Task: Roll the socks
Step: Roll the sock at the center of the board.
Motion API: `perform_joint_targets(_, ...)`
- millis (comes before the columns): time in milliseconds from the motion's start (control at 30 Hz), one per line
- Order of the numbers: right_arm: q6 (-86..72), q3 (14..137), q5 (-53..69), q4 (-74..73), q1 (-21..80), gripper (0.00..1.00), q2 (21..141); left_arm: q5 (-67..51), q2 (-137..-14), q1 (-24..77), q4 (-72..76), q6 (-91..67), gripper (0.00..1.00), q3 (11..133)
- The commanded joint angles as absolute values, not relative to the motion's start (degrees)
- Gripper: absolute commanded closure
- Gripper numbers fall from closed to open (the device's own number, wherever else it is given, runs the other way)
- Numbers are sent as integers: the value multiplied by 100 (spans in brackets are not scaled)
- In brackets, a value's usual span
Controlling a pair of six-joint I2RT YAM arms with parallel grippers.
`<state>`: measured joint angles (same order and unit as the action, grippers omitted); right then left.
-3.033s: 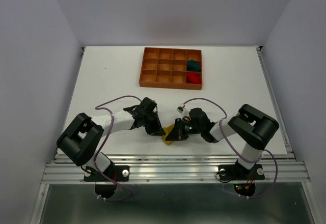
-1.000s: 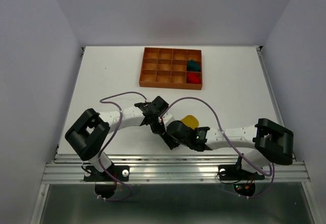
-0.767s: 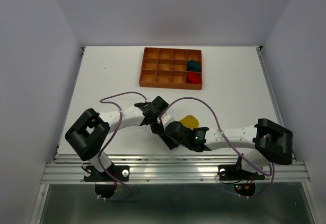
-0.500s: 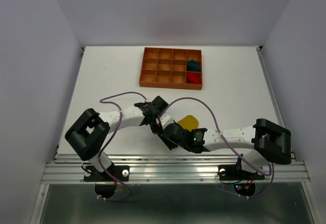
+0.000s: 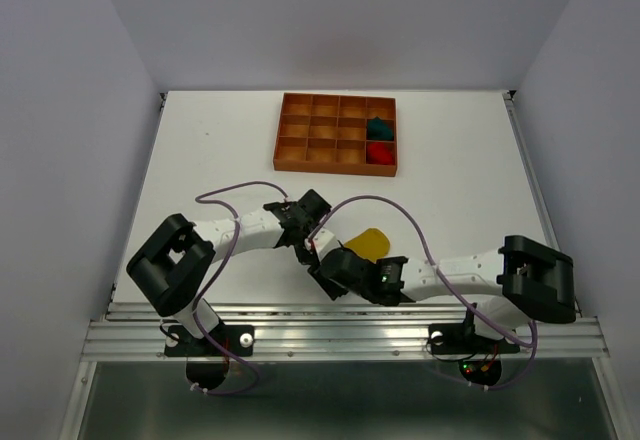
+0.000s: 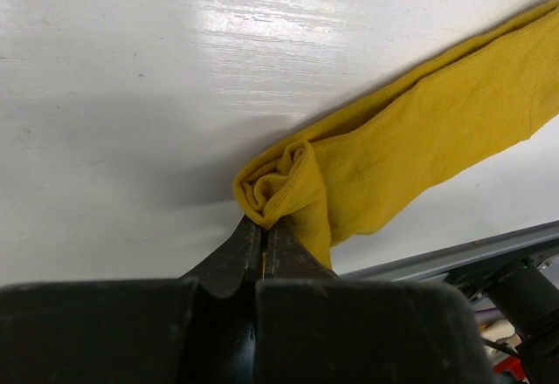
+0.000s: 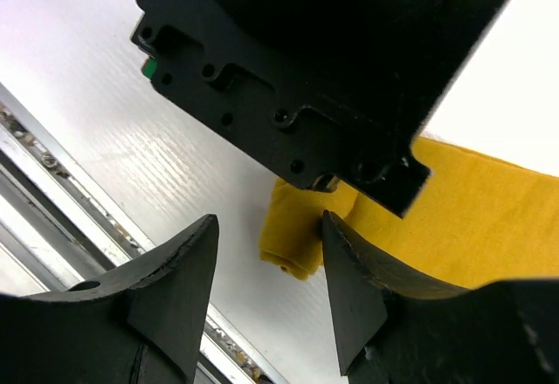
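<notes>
The job is on the last of 3 socks: the red sock (image 5: 378,152) and the teal sock (image 5: 377,127) sit bundled in 2 compartments of the tray (image 5: 320,169), well beyond both grippers. The yellow sock (image 6: 410,148) lies on the counter (image 6: 131,70), with only a small curl started at one end. The left gripper (image 6: 264,246) has its fingers pressed together, pinching that curl right at its tips, and the flat rest of the sock trails away from it. The right gripper (image 7: 268,227) stands apart and empty, with the curl just ahead of the gap between its fingers and the left gripper's body close above. The roll looks barely begun. Next, I judge, the pinched end must be turned over along the flat length, with the right gripper steadying the fabric without striking its neighbour.
</notes>
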<state>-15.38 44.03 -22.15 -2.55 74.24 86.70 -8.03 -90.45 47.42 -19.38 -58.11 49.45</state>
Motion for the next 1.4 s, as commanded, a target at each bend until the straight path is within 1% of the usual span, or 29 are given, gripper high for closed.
perform_joint_targets(0,-1538,4333,-2277,70,7506,44,8236,-677,-8903,4816,-2206,-5880,100,4773)
perform_joint_targets(333,-1529,4210,-2145,149,7611,44,8068,-729,-8903,4816,-2162,-5950,100,4772)
perform_joint_targets(467,-1538,4096,-2100,482,7611,44,8191,-712,-8868,4816,-2162,-5985,100,4746)
perform_joint_targets(733,-1573,4096,-2267,571,7611,44,8666,-721,-8868,4816,-2206,-5985,100,4772)
perform_joint_targets(1000,-1617,4069,-2557,422,7611,44,8859,-738,-8868,4816,-2197,-6056,100,4729)
perform_joint_targets(1133,-1705,4122,-3188,19,7611,44,8991,-730,-8859,4816,-2215,-6064,100,4763)
perform_joint_targets(1367,-1872,4166,-3700,-518,7611,44,9053,-729,-8912,4816,-2276,-6082,100,4790)
